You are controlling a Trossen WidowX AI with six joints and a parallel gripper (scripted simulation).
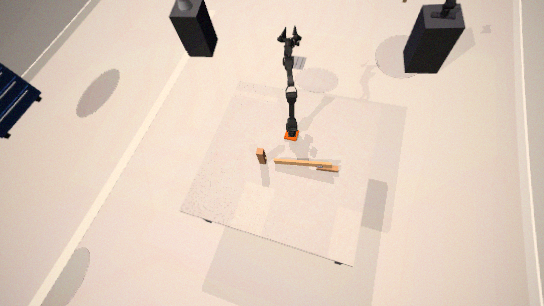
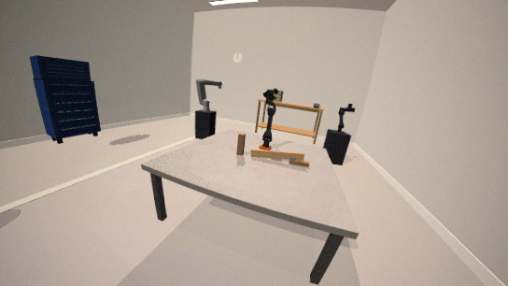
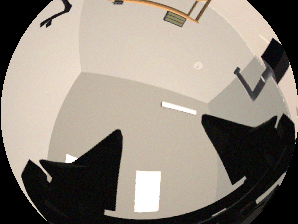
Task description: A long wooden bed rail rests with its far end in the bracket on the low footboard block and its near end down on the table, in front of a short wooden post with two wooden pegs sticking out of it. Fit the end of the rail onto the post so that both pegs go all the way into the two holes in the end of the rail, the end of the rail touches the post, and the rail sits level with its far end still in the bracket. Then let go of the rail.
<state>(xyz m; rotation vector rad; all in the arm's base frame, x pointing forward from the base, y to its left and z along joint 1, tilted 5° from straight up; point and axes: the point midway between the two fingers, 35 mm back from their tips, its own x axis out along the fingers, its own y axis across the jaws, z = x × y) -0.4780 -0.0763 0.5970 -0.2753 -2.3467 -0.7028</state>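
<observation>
High above the arm's orange base (image 1: 290,135), the pincer (image 1: 289,35) stands spread wide, grasping nothing. The rail (image 1: 305,163) lies far below on the desk (image 1: 380,120), just in front of that base, its long axis running crosswise toward the post (image 1: 261,155).

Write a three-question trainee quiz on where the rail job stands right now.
1. True or false: the gripper is shut on the bed rail.
2. The rail's near end is: A) fitted onto the post; B) down on the table, apart from the post.
3. Fill in: the arm stands upright, its gripper open and holding ____.

Key: 1 false; 2 B; 3 nothing.
</observation>
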